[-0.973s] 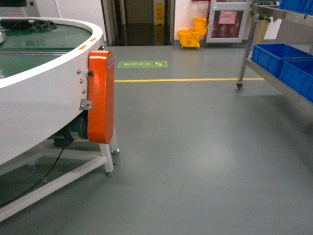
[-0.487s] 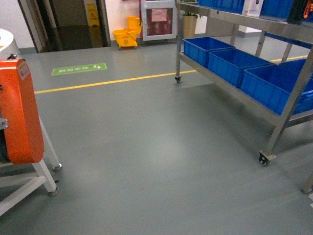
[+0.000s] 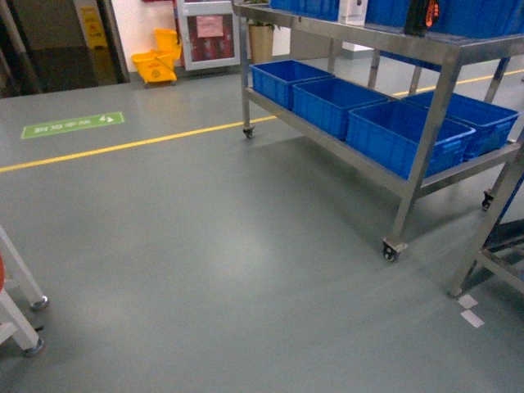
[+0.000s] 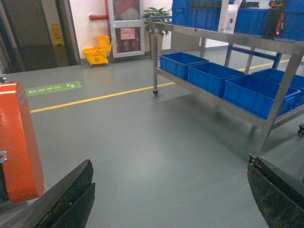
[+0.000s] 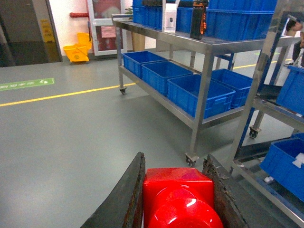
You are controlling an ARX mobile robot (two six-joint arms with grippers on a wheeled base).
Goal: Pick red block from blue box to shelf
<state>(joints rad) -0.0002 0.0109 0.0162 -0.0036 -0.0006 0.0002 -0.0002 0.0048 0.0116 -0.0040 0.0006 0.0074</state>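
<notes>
Red block riding in the right claw, shelf on the right

Red block (image 5: 178,199), the small glossy plastic brick with a round stud, sits pinched between the right claw (image 5: 176,202) and its dark fingers (image 5: 124,199). Going left to right: orange panel (image 4: 16,142), grey floor (image 3: 205,246), left claw (image 4: 168,194) spread wide with nothing in it, then the tall stainless-steel shelf (image 3: 426,131) with dark blue ribbed crates (image 3: 397,131).

Floor (image 3: 246,262): open grey expanse ahead, unobstructed to the yellow line (image 3: 123,147); shelf (image 3: 426,98): steel rack on castors along the right, lower tier filled by dark blue crates (image 3: 344,106); second rack (image 3: 491,237) close beside it; white frame legs (image 3: 20,303) at left edge.
</notes>
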